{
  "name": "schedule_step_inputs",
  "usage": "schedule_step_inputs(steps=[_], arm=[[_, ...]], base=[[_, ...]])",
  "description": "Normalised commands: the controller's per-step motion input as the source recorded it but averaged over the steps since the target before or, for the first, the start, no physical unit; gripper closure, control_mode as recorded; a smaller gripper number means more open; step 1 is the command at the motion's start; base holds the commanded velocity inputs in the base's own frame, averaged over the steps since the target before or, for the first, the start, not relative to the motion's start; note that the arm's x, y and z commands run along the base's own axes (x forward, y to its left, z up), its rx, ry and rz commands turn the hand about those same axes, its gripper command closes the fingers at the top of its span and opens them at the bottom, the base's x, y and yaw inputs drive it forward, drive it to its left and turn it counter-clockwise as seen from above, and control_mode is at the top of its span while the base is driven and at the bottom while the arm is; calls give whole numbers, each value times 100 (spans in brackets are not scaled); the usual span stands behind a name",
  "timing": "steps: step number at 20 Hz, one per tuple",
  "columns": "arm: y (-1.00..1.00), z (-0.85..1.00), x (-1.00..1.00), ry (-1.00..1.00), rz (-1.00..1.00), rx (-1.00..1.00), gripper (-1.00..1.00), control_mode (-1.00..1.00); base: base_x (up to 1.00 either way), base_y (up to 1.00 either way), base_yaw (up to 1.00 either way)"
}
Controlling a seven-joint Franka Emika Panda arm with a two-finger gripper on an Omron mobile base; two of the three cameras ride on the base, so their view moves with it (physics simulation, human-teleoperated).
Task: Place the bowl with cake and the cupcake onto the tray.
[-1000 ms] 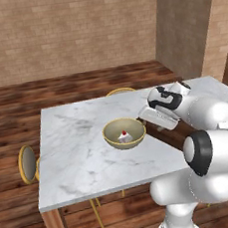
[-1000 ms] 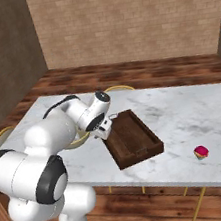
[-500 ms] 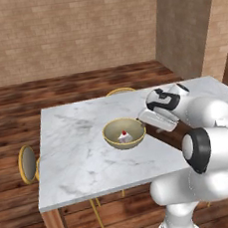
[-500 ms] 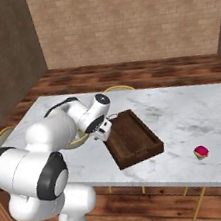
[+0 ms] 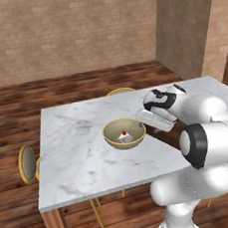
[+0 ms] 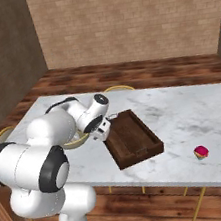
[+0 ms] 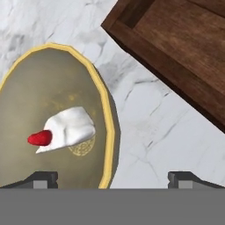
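The tan-yellow bowl (image 5: 122, 134) with a white cake slice (image 7: 70, 127) topped by a red dot sits mid-table. My gripper (image 7: 113, 179) is open and hangs low over the bowl's right rim (image 7: 109, 132), one fingertip (image 7: 42, 177) over the bowl's inside and the other over bare marble. From the left base it shows at the bowl's right edge (image 5: 145, 126). The dark brown tray (image 6: 132, 137) lies just right of the bowl, and its corner (image 7: 176, 52) is in the hand view. The tiny teal-wrapped cupcake (image 6: 201, 152) stands far right near the front edge.
The white marble table (image 5: 74, 140) stands on a wooden floor with brick walls behind. Yellow round chairs sit at its left side (image 5: 27, 163) and far side (image 5: 119, 91). Bare marble stretches between tray and cupcake (image 6: 185, 121).
The hand has sunk a little toward the bowl's right rim. Bowl, tray and cupcake have stayed put.
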Motion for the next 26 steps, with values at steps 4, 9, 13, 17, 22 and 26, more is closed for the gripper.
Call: schedule_step_inputs(steps=[4, 9, 13, 17, 22, 26], arm=[[0, -11, 3, 0, 0, 0, -100, -100], [0, -15, 3, 0, 0, 0, -100, -100], [0, -5, 1, 0, 0, 0, -100, -100], [2, 0, 2, 0, 0, 0, -100, -100], [6, 0, 1, 0, 0, 0, -100, -100], [9, 0, 1, 0, 0, 0, -100, -100]], base=[[0, 0, 0], [0, 0, 0], [0, 0, 0], [0, 0, 0], [0, 0, 0], [0, 0, 0]])
